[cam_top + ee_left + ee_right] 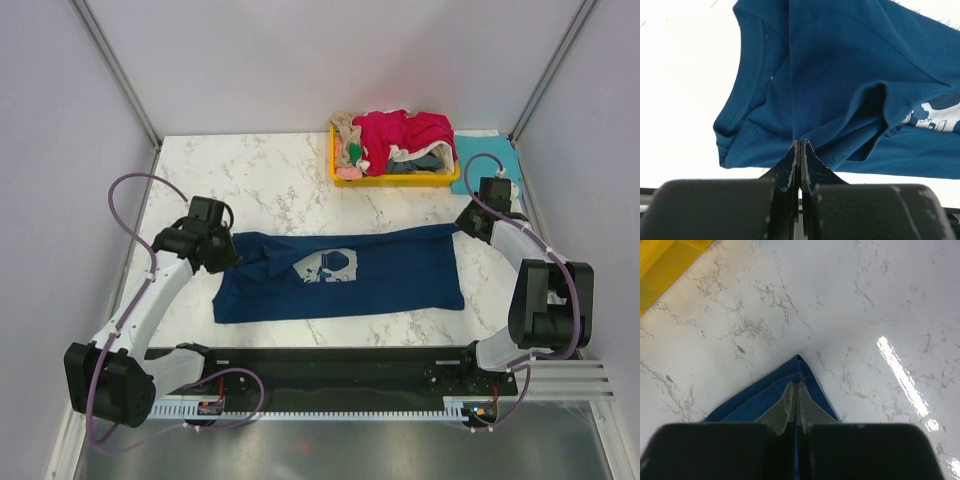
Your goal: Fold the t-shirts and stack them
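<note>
With both jaws clamped shut on opposite ends of the navy tee (350, 290), which is lying across the near half of the bench (250, 170), I am risking a thin edge slipping free if I pull unevenly.

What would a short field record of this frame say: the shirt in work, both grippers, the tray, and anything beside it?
shirt in work: navy t-shirt, spread across the marble table, pale print facing up, left end bunched
left gripper: shut, pinching fabric at the shirt's left end
right gripper: shut on the shirt's far right corner
yellow tray: far right of the table, holds a heap of shirts, crimson-pink one on top
beside tray: teal cloth lying flat to its right
</note>
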Action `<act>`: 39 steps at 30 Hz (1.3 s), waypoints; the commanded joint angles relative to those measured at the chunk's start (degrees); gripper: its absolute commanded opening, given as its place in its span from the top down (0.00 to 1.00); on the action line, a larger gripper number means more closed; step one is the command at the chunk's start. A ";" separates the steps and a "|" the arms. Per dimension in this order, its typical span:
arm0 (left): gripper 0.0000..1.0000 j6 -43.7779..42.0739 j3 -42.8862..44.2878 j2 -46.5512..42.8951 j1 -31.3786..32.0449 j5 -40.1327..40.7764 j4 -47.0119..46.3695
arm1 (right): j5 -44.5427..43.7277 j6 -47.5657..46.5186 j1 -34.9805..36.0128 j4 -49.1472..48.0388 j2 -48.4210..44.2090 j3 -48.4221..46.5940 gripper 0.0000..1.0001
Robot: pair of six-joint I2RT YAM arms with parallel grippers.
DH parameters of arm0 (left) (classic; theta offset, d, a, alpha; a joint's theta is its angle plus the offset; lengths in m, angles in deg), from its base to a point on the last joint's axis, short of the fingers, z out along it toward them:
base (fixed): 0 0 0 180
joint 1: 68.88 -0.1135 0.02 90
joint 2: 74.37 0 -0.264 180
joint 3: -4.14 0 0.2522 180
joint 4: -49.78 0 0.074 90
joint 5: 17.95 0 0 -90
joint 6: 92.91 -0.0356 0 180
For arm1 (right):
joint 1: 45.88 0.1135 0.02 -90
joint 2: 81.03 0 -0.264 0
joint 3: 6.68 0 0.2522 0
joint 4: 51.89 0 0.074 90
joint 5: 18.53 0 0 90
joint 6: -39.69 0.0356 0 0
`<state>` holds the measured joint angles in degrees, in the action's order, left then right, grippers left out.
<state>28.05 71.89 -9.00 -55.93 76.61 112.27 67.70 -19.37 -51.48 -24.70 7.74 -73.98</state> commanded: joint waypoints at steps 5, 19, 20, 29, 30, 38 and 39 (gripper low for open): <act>0.98 3.67 -2.23 -3.84 -0.03 2.56 1.54 | -0.63 3.43 -2.30 -5.08 -3.87 5.02 1.00; 0.98 6.57 -1.62 -8.06 -0.64 8.18 7.08 | 3.60 3.34 -2.66 -6.75 -6.67 12.05 1.00; 0.98 6.31 -1.53 -7.88 -0.73 8.19 7.17 | 3.59 3.60 -2.66 -6.75 -7.29 12.58 1.00; 0.91 6.92 -2.49 -9.02 -0.82 5.73 8.04 | 4.56 4.39 -3.18 -5.87 -9.93 16.27 0.90; 0.79 6.83 -2.23 -9.90 -0.82 4.68 8.13 | 4.39 4.74 -3.62 -5.79 -10.89 17.06 0.81; 0.27 5.43 -0.39 -12.28 -0.82 8.71 7.70 | 7.28 3.60 -5.12 -4.03 -13.44 13.38 0.09; 0.28 5.25 -0.30 -11.67 -0.91 8.45 5.96 | 7.72 3.86 -4.59 -4.37 -14.84 12.68 0.09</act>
<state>33.71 69.40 -21.39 -56.43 82.51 120.44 73.21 -15.20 -56.88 -28.20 -3.72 -57.78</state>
